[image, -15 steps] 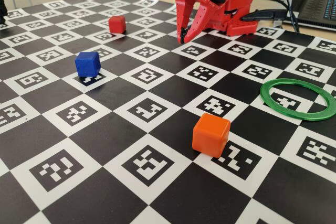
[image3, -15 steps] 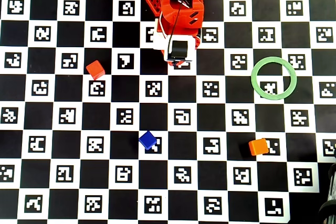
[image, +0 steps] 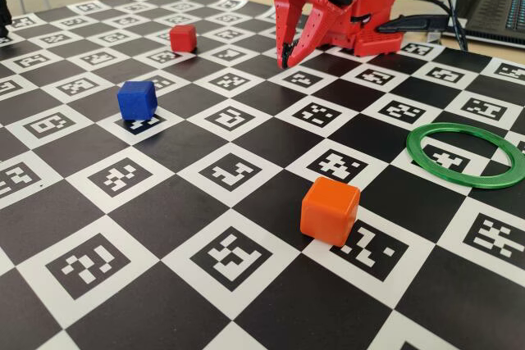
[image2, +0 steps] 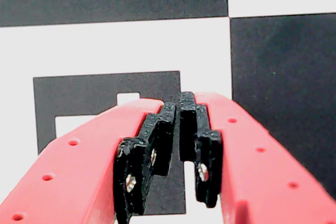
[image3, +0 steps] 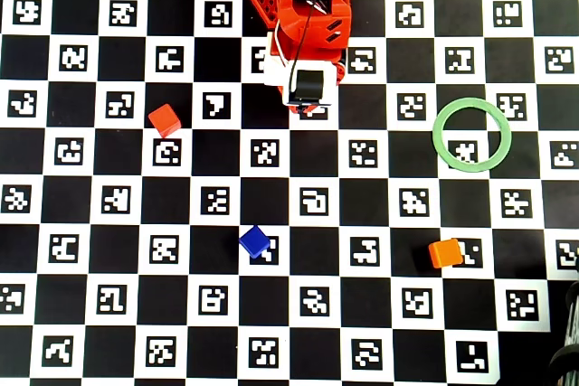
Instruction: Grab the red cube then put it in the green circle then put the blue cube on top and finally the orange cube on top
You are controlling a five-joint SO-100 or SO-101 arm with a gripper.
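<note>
Gripper [image2: 181,129] closed, empty, tips pointing down just above the checkered bench [image: 246,129].
Red cube [image: 183,38] sits well apart to its left in the fixed view; blue cube [image: 137,100], orange cube [image: 330,211] and empty green circle [image: 465,154] lie separately.

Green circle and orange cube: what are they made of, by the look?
The green circle: likely thin rigid plastic, slightly glossy; a light sheen runs along its flat band. The orange cube: likely solid plastic, smooth satin finish; even colour, rounded edges, soft highlight on top.
</note>
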